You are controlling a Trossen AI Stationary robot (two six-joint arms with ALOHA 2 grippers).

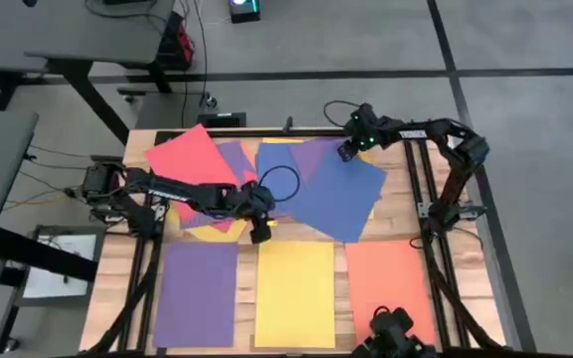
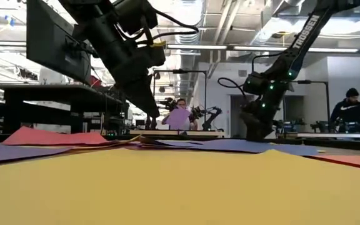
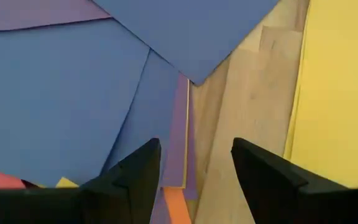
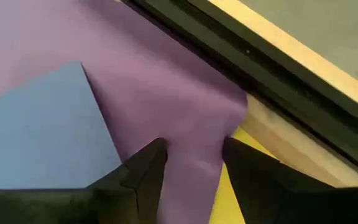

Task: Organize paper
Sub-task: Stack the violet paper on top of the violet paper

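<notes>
On the wooden surface [image 1: 396, 214], a loose pile of paper [image 1: 336, 189] in red, blue and purple overlaps at the far half. Purple [image 1: 195, 293], yellow [image 1: 294, 293] and orange [image 1: 386, 283] sheets lie side by side at the near edge. The left pincer [image 1: 260, 234] hangs spread, holding nothing, at the pile's near edge. The right pincer [image 1: 346, 152], at the far edge, straddles a purple sheet [image 4: 185, 112], parted, though whether it grips I cannot tell.

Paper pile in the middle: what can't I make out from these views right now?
- Sheet count in the paper pile: high view, sheets overlap.
- Left claw contact with paper: high view, arm covers it; its wrist view shows open fingers.
- Right claw grip on the purple sheet: its wrist view shows the sheet between the fingertips, but not whether they pinch it.
</notes>
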